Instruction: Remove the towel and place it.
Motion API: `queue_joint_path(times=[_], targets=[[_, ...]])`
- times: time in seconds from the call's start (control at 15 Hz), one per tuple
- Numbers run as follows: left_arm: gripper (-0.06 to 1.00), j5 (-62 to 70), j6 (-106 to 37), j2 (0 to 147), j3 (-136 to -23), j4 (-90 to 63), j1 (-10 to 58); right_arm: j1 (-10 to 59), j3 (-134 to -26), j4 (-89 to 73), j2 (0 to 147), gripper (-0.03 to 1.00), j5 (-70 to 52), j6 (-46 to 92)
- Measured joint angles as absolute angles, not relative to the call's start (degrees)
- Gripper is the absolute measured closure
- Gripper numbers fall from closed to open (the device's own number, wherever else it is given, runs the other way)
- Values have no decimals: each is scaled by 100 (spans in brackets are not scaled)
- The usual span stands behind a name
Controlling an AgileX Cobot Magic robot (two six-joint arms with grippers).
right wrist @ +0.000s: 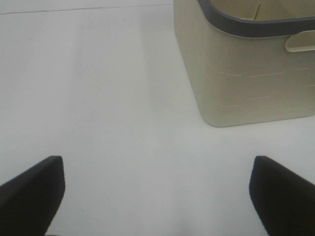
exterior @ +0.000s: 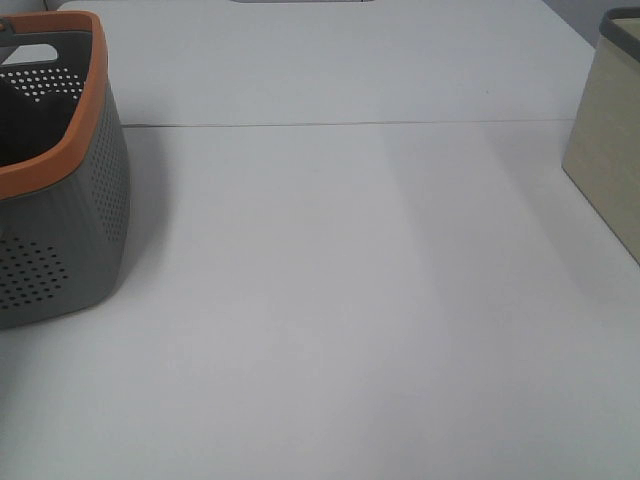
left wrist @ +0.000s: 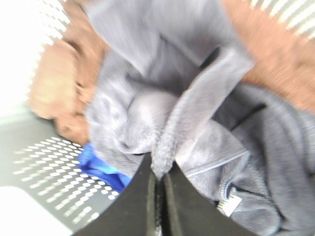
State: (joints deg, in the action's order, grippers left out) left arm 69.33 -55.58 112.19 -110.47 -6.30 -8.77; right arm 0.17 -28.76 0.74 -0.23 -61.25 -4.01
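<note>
In the left wrist view the dark charcoal towel (left wrist: 197, 113) lies crumpled inside the grey perforated basket (left wrist: 54, 167), with its small white tag (left wrist: 229, 205) showing. My left gripper (left wrist: 161, 177) is shut on a raised fold of the towel. The basket with its orange rim (exterior: 88, 110) stands at the left edge of the exterior view; its inside is dark there, and neither gripper shows. In the right wrist view my right gripper (right wrist: 157, 191) is open and empty above the white table (right wrist: 98, 98).
A brown cloth (left wrist: 275, 54) and a bright blue cloth (left wrist: 98, 164) lie under the towel in the basket. A beige bin with a dark grey rim (right wrist: 246, 73) stands on the table at the right, also in the exterior view (exterior: 605, 150).
</note>
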Motion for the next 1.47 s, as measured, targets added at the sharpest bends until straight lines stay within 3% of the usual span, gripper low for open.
queue_joint_path(times=[0.33,0.87,1.13,1.47], targets=[[94,6950,-5558,10222,-11047,-1020,-751,17,-2876,69,-23,6,-6125,-401],[94,6967,-5689,8881,-11196,-1140,74,17,-2876,69,-23,6,-6125,-401],[94,6853,-5770,8824,-11683,-1444,1037,17,-3031,-183,126,6,-6022,275],[94,6285,-6383,8824,-11683,-1644,2011,17,-3472,-1599,1576,6,-5208,1667]])
